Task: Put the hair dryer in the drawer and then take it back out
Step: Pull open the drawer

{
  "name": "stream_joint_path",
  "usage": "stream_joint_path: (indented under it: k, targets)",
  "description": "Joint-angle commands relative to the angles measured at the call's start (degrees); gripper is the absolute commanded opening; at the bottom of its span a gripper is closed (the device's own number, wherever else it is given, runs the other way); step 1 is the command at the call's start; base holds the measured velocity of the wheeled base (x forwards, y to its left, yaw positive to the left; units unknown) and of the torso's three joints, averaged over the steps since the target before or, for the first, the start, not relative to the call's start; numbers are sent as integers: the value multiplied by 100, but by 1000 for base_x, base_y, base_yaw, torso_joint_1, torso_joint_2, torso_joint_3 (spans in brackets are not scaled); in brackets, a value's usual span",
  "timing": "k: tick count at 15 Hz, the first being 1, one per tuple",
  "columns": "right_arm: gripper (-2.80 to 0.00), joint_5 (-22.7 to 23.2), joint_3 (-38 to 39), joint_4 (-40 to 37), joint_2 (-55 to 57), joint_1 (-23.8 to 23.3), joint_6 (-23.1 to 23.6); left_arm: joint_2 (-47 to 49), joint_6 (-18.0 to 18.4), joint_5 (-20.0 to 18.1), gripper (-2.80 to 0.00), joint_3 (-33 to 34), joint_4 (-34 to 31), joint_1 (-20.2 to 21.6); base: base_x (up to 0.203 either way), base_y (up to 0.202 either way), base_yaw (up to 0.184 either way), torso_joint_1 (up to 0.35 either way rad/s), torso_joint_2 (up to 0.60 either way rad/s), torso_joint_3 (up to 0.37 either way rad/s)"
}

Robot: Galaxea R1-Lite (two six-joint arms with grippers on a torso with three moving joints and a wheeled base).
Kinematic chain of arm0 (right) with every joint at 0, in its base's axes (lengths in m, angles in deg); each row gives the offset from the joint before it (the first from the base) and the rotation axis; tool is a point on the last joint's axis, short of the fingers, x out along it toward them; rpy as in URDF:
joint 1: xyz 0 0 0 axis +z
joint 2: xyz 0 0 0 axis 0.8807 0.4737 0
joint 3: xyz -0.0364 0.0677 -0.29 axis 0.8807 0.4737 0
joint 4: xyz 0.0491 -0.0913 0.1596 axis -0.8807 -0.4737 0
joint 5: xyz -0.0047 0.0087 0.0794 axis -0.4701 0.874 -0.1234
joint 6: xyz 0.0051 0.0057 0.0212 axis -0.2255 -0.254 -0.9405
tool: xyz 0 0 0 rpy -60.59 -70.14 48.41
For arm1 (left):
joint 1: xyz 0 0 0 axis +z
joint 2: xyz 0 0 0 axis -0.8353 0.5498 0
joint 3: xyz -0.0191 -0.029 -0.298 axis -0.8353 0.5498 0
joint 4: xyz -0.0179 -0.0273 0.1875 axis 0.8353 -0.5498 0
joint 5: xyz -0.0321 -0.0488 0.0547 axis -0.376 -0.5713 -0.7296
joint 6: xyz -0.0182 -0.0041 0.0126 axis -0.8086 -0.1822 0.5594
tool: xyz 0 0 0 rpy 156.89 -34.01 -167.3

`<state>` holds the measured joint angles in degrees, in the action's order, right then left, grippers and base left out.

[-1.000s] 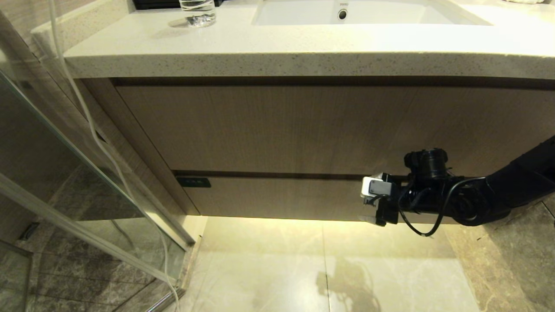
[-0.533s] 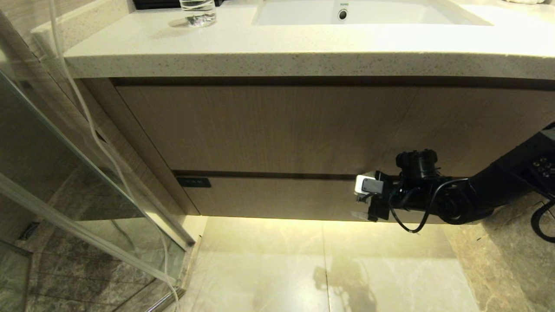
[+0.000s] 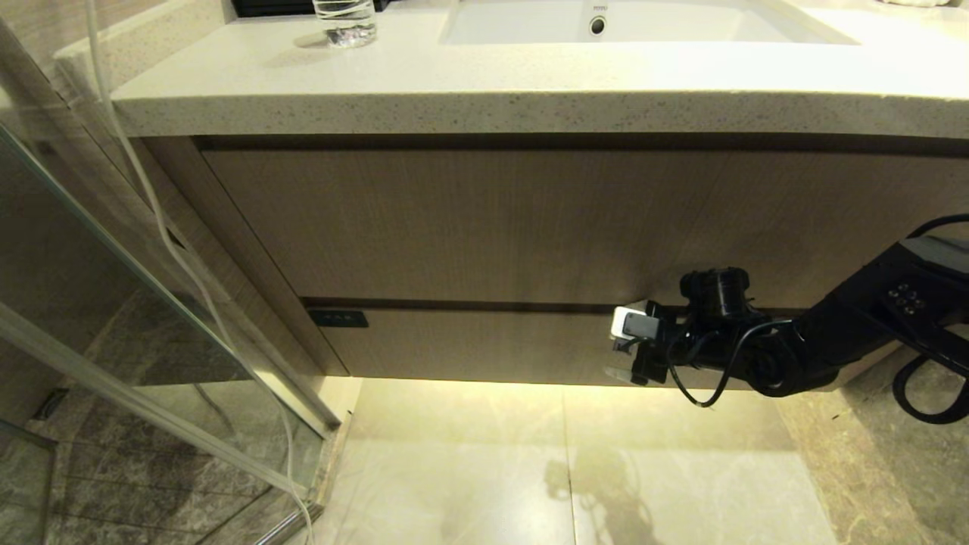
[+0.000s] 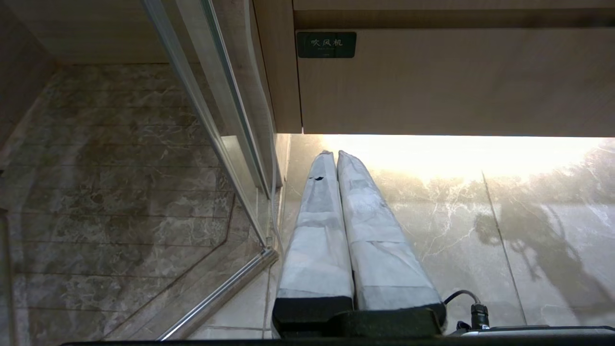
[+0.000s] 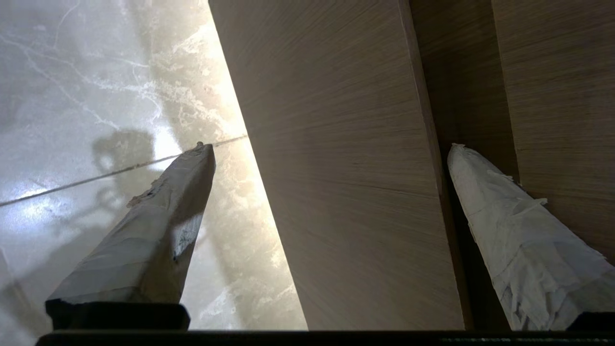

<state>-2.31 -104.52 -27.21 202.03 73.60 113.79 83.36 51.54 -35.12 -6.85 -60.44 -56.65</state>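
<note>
The drawer (image 3: 484, 344) is the low, wide wood-grain front under the vanity, and it is closed, with a small black tag (image 3: 338, 318) at its left corner. My right gripper (image 3: 617, 350) is open at the drawer's right part. One finger sits at the dark gap above the front and the other below its lower edge. In the right wrist view the drawer front (image 5: 346, 168) fills the space between the fingers of the right gripper (image 5: 330, 146). My left gripper (image 4: 335, 154) is shut and empty, low over the floor, facing the drawer (image 4: 447, 81). The hair dryer is out of view.
A taller wood-grain panel (image 3: 492, 219) sits above the drawer, under a speckled countertop (image 3: 454, 91) with a sink (image 3: 643, 23) and a drinking glass (image 3: 344, 19). A glass shower door (image 3: 113, 288) stands at the left, a white cord (image 3: 163, 227) hanging by it. Pale tile floor (image 3: 469, 469) lies below.
My right arm has slid left along the drawer front, its gripper staying open. The drawer stays closed and the left arm has not moved.
</note>
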Motion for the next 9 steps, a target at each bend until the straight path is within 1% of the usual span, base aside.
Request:
stream_joint_path:
  k: [1,9]
  targets:
    - [0,-14,0,75,90,-1,37,0,-1,0,-280,0,1,0,0,0,0,0,0,0]
    - [0,-12,77,-46,313,43,35,0,-1,0,-280,0,1,0,0,0,0,0,0,0]
